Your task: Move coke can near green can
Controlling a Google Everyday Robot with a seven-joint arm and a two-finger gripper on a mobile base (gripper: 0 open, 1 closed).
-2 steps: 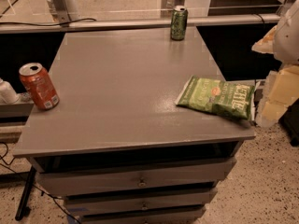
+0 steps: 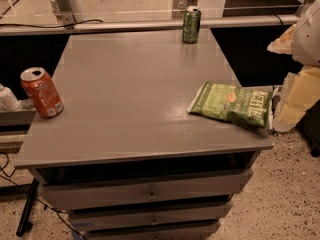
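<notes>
Camera view: grey cabinet top (image 2: 135, 99), speckled floor (image 2: 290, 194). Coke can (image 2: 42, 92) upright at 9 o'clock, green can (image 2: 191, 25) at 12, chip bag (image 2: 231, 104) at 3. Gripper (image 2: 299, 98) off-table past the bag, well apart from the coke can; it is open.

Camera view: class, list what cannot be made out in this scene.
Gripper, right of the chip bag: cut off by the right edge.
Coke can, table's left side: label blurred.
Green can, far edge: print too small.
White object, far left: cut off.
</notes>
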